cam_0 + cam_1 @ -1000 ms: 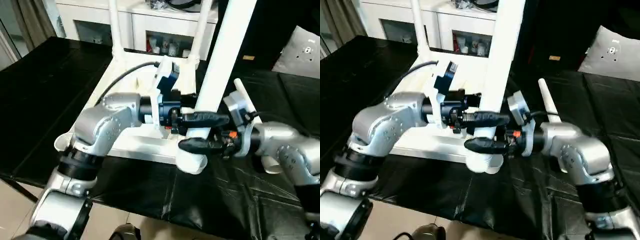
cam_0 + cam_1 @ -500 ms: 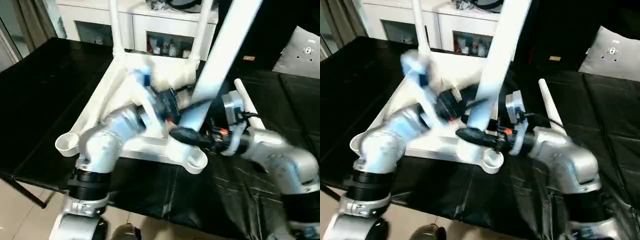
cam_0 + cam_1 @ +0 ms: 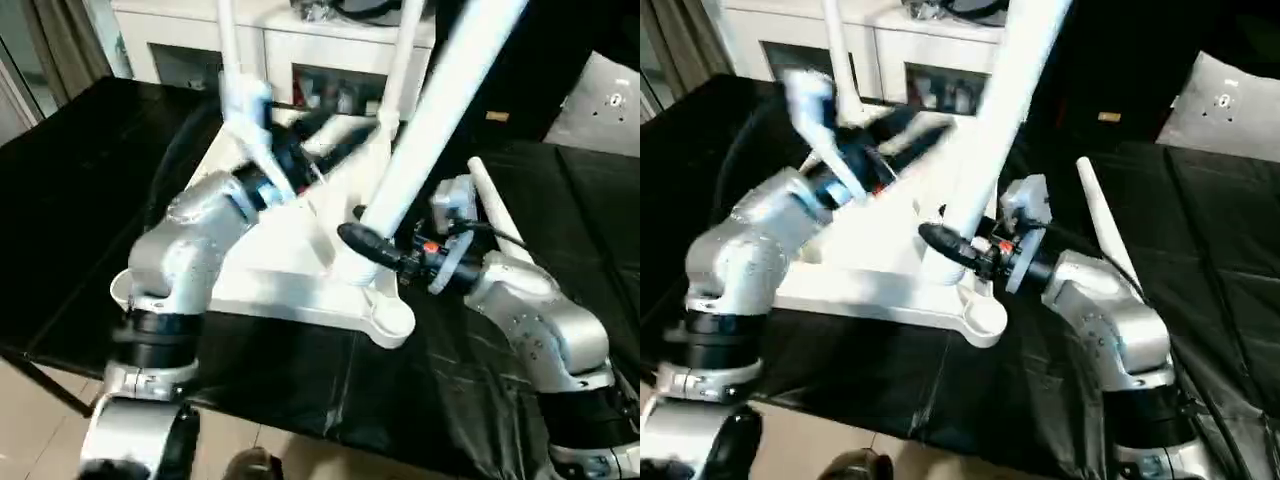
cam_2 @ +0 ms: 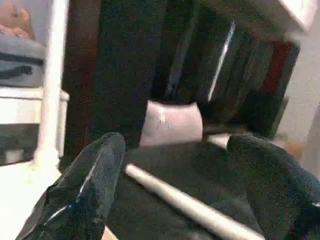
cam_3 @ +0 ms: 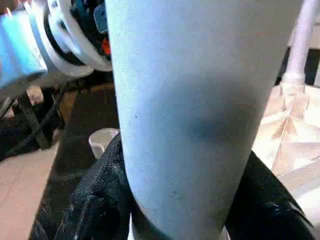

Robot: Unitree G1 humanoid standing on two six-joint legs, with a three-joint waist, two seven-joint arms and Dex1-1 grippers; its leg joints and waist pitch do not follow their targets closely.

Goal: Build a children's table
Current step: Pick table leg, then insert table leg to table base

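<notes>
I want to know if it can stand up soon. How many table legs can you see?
4. The far-left leg and far-right leg stand upright at the back corners. The right tool grips the tilted leg. The loose leg lies on the black cover.

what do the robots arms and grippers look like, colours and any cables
Both arms have rounded silver shells with black bands at the joints. The left arm has a white and blue wrist block and a black cable looping from it. The right arm has a white wrist collar with small orange-red parts. Each gripper, like the right gripper, has two thick black fingers with a slightly glossy, textured surface.
</notes>
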